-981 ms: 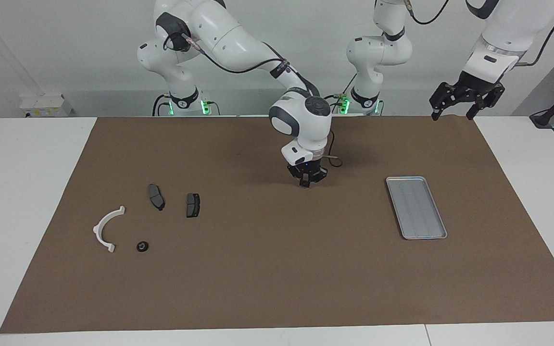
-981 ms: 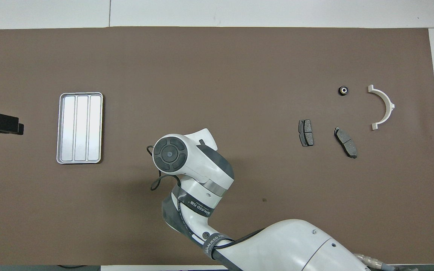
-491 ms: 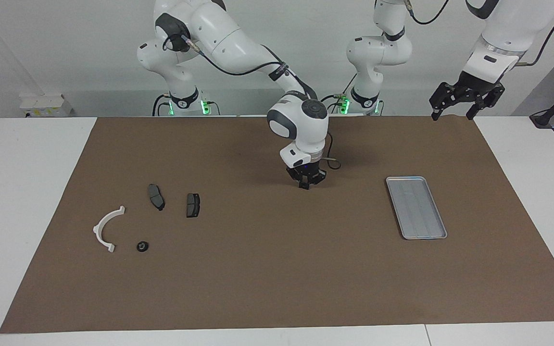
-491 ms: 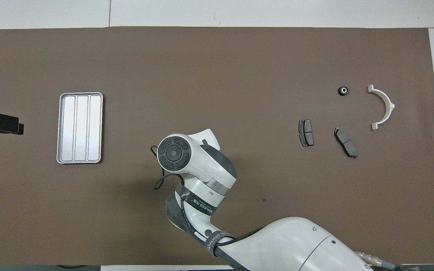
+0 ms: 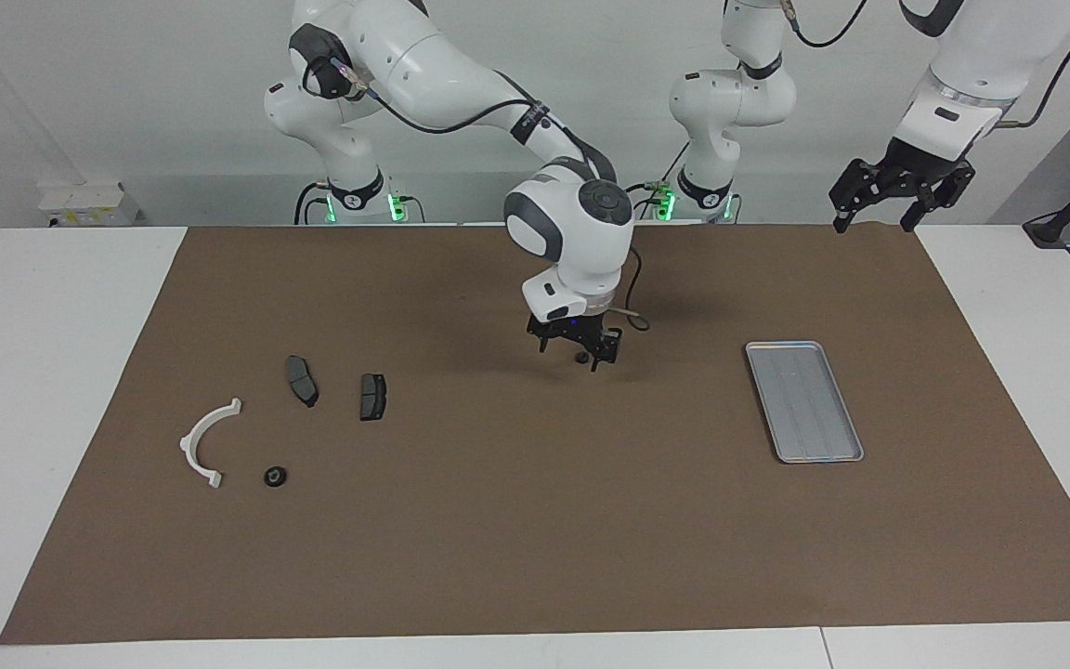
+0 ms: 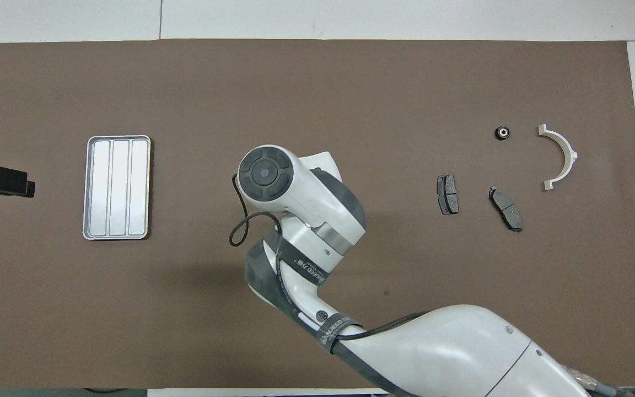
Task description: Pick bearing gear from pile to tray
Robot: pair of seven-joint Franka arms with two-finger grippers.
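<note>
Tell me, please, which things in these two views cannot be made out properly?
- Right hand: hidden in the overhead view under its own wrist.
- Small dark piece at that open hand: facing view only; too small to identify, or to tell whether it rests on the mat.
- Left hand: cut off by the overhead view's edge.
- Black round piece in the pile: too small to show teeth.

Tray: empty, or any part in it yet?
Empty. The tray shows only its bare ribbed floor in both views; no part lies in it.
</note>
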